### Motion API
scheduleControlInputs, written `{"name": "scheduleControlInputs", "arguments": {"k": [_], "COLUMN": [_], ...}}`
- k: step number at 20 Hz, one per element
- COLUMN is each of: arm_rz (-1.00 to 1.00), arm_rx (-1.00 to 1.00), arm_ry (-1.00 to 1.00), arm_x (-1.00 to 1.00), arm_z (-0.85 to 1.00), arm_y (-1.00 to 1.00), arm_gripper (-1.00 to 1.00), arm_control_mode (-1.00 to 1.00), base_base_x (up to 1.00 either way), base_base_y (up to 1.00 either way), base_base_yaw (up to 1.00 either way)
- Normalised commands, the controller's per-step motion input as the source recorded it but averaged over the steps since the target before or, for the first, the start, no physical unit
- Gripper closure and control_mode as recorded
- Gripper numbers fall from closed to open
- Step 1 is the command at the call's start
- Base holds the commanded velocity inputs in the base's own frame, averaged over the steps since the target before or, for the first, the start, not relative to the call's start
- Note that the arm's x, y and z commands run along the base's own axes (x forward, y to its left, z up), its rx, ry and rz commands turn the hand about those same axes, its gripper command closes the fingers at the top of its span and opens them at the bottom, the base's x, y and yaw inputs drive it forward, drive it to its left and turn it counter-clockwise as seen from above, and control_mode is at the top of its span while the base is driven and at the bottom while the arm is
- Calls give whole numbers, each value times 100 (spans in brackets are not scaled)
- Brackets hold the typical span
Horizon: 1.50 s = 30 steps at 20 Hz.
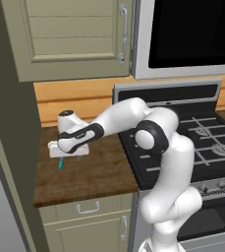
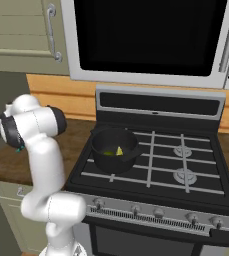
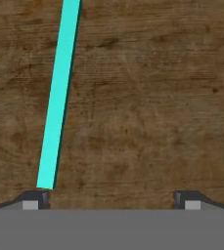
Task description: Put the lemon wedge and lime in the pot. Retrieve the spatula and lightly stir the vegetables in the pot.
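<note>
Lying flat on grainy wood counter (image 3: pixel 147 97), slim teal spatula (image 3: pixel 59 97).

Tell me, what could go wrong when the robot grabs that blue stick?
The gripper is open, but the spatula handle lies by one fingertip, not centred, so closing may nudge it away across the counter. Carrying it, the spatula could bump the pot, which already holds the lemon wedge.

Pincer (image 3: pixel 112 199) poised above the tabletop (image 3: pixel 147 97); spatula (image 3: pixel 59 97) lies on the tabletop, one end beside one pincer fingertip (image 3: pixel 35 199). Pot (image 2: pixel 115 148), on the stove (image 2: pixel 186 165), holds the lemon wedge (image 2: pixel 119 151), well apart from the pincer.
</note>
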Motion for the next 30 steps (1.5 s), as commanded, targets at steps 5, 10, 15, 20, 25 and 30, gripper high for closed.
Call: {"name": "scheduleControlInputs", "arguments": {"k": [5, 10, 15, 20, 25, 30], "arm_rz": [-1, 0, -1, -1, -1, -1], "arm_rx": [-2, -1, 0, 0, 0, 0], "arm_ry": [4, 1, 0, 0, 0, 0], "arm_x": [18, 12, 7, 13, 12, 10], "arm_z": [-16, -16, -22, -14, -18, -20], "arm_y": [22, 11, 4, 8, 9, 9], "arm_gripper": [-100, -100, -100, -100, -100, -100], "arm_control_mode": [-100, -100, -100, -100, -100, -100], "base_base_x": [0, 0, 0, 0, 0, 0], "base_base_y": [0, 0, 0, 0, 0, 0], "base_base_yaw": [0, 0, 0, 0, 0, 0]}}
